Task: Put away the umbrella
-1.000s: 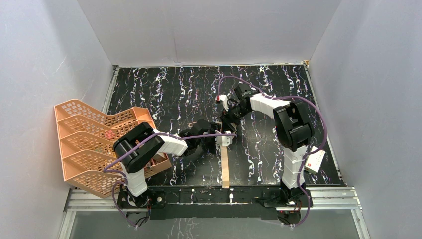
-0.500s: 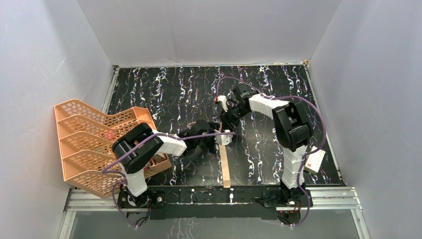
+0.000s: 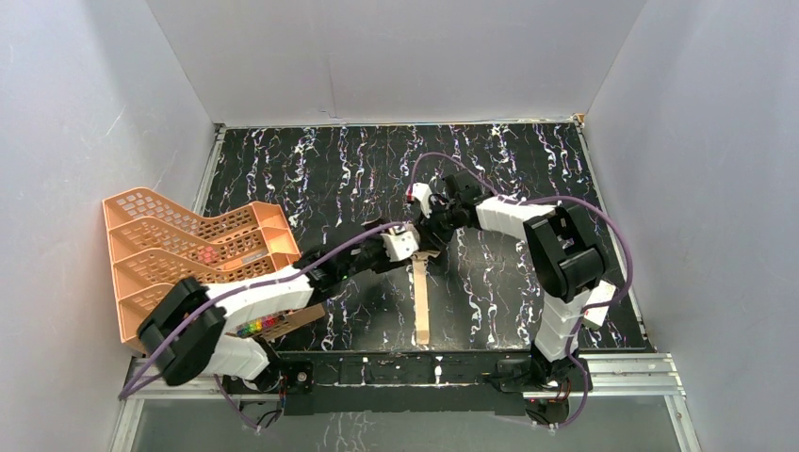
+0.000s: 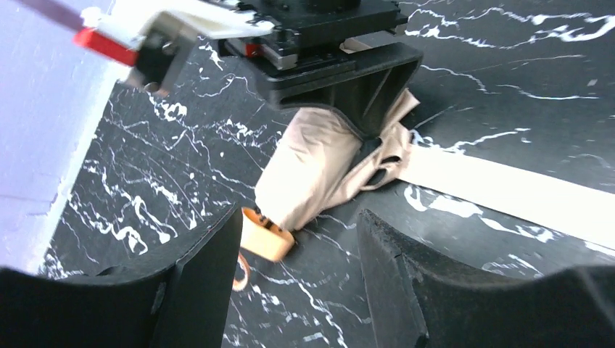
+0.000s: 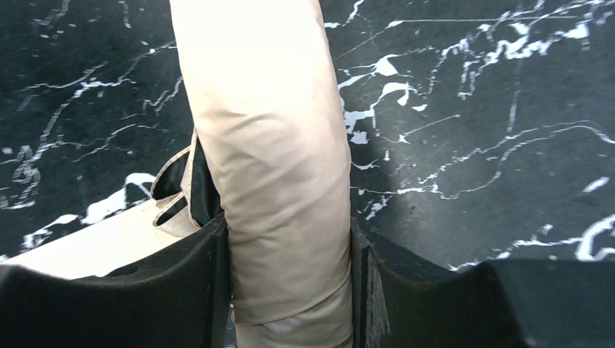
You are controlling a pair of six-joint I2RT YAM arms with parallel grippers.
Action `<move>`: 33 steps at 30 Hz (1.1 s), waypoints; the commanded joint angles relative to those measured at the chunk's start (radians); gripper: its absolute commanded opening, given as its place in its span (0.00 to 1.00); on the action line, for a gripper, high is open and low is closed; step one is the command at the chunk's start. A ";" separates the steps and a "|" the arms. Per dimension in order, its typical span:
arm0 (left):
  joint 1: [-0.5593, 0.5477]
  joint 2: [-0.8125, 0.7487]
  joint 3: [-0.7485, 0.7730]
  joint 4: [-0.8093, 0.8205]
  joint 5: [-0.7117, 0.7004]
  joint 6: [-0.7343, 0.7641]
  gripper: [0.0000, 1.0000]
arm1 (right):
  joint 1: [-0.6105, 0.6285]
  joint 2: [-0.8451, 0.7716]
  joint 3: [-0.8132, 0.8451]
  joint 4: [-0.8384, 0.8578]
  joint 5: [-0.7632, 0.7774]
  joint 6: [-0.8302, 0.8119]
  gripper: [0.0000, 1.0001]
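My right gripper (image 5: 289,243) is clamped on the folded umbrella (image 5: 275,145), both fingers pressed against its tan canopy; my left gripper (image 4: 299,217) is agape and holds nothing, the umbrella's handle (image 4: 265,238) just ahead of its fingers; the umbrella rests handle-end on the table (image 3: 528,169), well right of the orange rack (image 3: 179,250).

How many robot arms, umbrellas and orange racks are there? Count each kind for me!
robot arms: 2, the left arm and the right arm
umbrella: 1
orange rack: 1
total: 4
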 commanded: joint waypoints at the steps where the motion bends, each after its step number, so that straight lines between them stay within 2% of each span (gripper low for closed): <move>1: 0.022 -0.166 -0.069 -0.069 0.011 -0.163 0.58 | 0.020 0.005 -0.173 0.187 0.397 -0.069 0.17; 4: 0.069 -0.236 -0.076 -0.111 -0.024 -0.244 0.59 | 0.029 -0.050 -0.271 0.349 0.444 -0.074 0.16; 7: 0.156 -0.260 -0.049 -0.163 0.047 -0.316 0.60 | 0.069 -0.081 -0.360 0.482 0.516 -0.136 0.17; 12: 0.251 -0.212 0.005 -0.138 0.131 -0.315 0.60 | 0.114 -0.091 -0.415 0.558 0.582 -0.186 0.20; 23: 0.323 0.135 0.331 -0.244 0.414 -0.160 0.60 | 0.197 -0.090 -0.569 0.747 0.660 -0.310 0.23; 25: 0.329 0.202 0.413 -0.305 0.488 -0.137 0.60 | 0.200 -0.095 -0.584 0.751 0.644 -0.318 0.23; 29: 0.331 0.361 0.610 -0.528 0.663 -0.089 0.60 | 0.210 -0.093 -0.633 0.797 0.629 -0.350 0.24; 33: 0.330 0.487 0.723 -0.633 0.751 -0.086 0.59 | 0.217 -0.094 -0.647 0.814 0.637 -0.357 0.25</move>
